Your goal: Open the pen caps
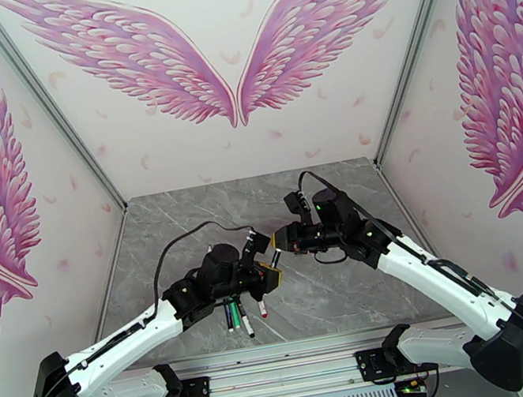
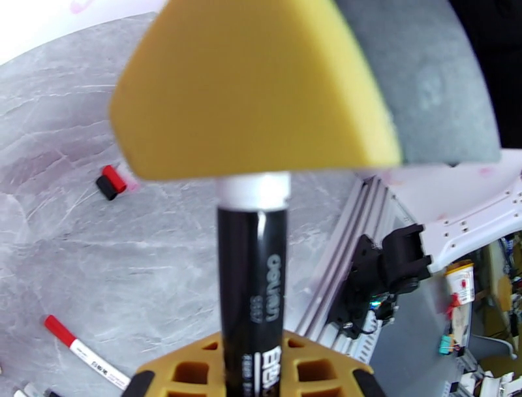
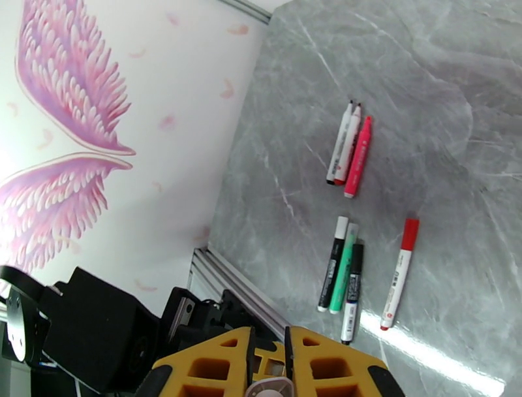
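Left gripper [image 2: 253, 373]: jaws clamped shut on a black-labelled marker pen with a white collar [image 2: 253, 261]. The barrel runs straight out from the jaws, up the middle of the left wrist frame.

Right gripper [image 3: 269, 339]: jaws closed to a thin slit, with a pale round end in the slit at bottom centre of the right wrist frame. My read is that they grip the same pen's far end. The left wrist view backs this: the right arm's yellow-and-grey foam pad [image 2: 261, 91] covers the pen just past the collar. The cap under it is hidden, so I can't tell its colour or whether it's seated.

Key relation: the pen's long axis lies on the line between the two grippers, mid-frame in the top view. Any pull has to go along that axis. Both arms are on the pen, so neither is nearer.

Further out, a short loose red cap [image 2: 111, 181] and a black one lie on the grey marble tabletop [image 3: 424, 98], at the left of the left wrist frame.

The right wrist view adds two trios of pens [image 3: 342, 274] at centre frame. Right of them is a white pen [image 3: 395, 287] with its red cap [image 3: 410, 233] on.
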Robot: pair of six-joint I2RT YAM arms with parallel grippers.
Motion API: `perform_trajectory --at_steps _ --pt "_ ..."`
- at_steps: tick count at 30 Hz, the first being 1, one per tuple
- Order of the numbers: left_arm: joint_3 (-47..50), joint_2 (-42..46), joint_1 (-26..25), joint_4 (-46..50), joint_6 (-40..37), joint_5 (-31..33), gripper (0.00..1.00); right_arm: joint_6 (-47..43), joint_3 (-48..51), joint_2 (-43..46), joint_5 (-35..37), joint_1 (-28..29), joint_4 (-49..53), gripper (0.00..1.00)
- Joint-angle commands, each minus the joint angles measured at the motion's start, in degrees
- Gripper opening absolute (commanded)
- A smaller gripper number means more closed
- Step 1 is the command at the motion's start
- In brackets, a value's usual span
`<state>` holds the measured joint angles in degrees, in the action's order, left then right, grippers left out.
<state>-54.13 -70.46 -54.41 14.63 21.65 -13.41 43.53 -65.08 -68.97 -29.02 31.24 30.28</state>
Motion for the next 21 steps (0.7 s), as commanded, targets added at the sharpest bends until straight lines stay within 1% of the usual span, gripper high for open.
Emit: perform_trajectory --at_steps 1,3,6,7,12,15,16,18,21 --pt "-0.98 -0.30 -1.92 11.18 -3.38 0.82 0.00 0.24 -2.24 -0.67 11.52 -4.53 0.48 0.09" --pt "-0.89 -0.48 -1.77 10.40 -3.06 -1.43 0.00 0.31 -1.21 -0.47 10.14 -5.73 -1.26 0.09" --pt "0.20 -0.19 -0.18 7.08 -0.88 -8.45 0.00 -1.20 1.52 -0.17 2.94 -7.42 -7.94 0.10" --pt "0.58 0.24 0.21 6.12 -0.25 -9.13 0.00 -1.98 2.05 -0.33 1.10 -8.03 -8.73 0.10" --pt "2.17 3.57 2.09 4.31 2.17 -6.47 0.00 -8.82 3.07 -1.24 -2.42 -10.68 -5.11 0.12" --pt "3.44 4.64 2.85 3.43 3.79 -3.26 0.00 -15.05 2.30 -2.59 -0.52 -11.67 1.36 0.13" --pt "4.01 5.02 3.07 2.93 4.41 -1.79 0.00 -17.25 1.95 -3.18 1.25 -11.74 3.81 0.14" --pt "5.48 5.71 3.42 0.91 5.62 -0.76 0.00 -20.19 1.43 -4.92 6.22 -11.96 8.26 0.15" --pt "7.72 6.54 3.96 -2.49 7.60 1.02 0.00 -22.05 2.40 -7.99 10.12 -12.84 10.27 0.16"
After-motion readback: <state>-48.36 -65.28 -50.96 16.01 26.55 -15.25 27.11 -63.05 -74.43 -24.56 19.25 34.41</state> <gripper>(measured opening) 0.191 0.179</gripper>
